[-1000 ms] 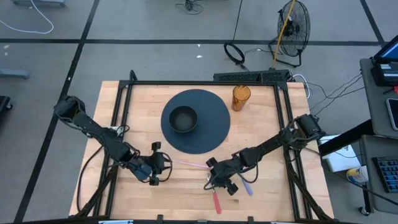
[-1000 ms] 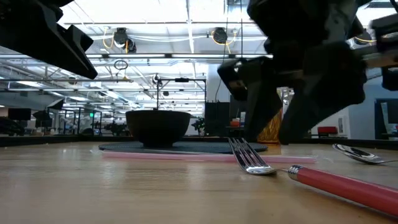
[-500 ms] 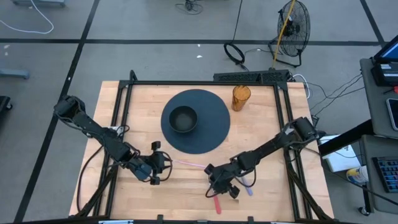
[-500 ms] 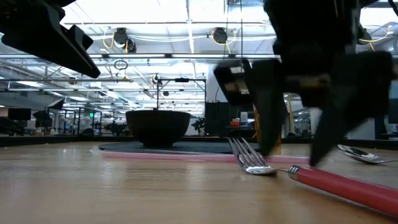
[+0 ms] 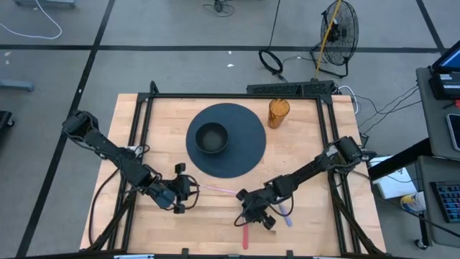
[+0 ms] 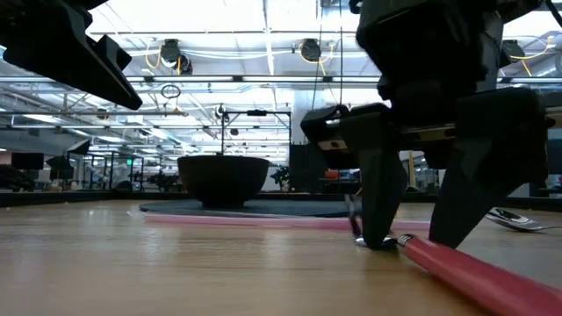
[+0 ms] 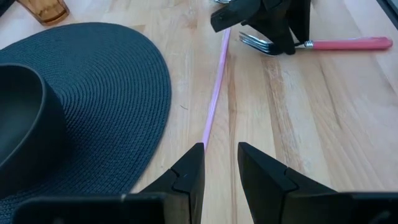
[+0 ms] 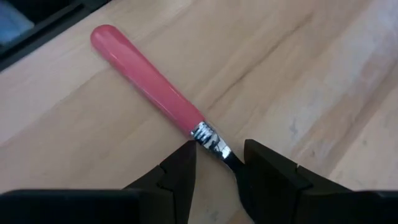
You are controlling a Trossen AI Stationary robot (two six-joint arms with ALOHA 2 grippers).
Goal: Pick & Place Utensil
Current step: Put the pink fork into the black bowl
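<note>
A fork with a red handle [image 5: 245,236] lies flat on the wood near the table's near edge. My right gripper [image 8: 219,165] is open and reaches down to the table, one finger on each side of the fork's metal neck [image 6: 379,241]. The tines are partly hidden behind a finger [image 6: 384,197] in the low view. My left gripper [image 7: 217,169] is open and hovers over the near-left part of the table, above one end of a thin pink stick [image 7: 214,99]. The stick lies on the wood beside the placemat. My right gripper comes from above, pointing down, with its fingers across the fork. One finger [image 8: 267,171] lies against the metal neck [image 8: 214,142], just past the red handle. The other finger stands apart from it. The fork lies flat on the table.
A black bowl [image 5: 211,137] sits on a round dark placemat [image 5: 244,155] at the table's middle. An amber cup [image 5: 278,113] stands toward the far edge. A purple-handled spoon [image 5: 287,216] lies just right of my right gripper. A black rail [image 5: 136,137] frames the table.
My right gripper has moved slightly toward the table's near edge and come down until its fingertips reach the wood around the fork's neck. The fork has turned on the table: its red handle has swung left and now points toward the near edge.
</note>
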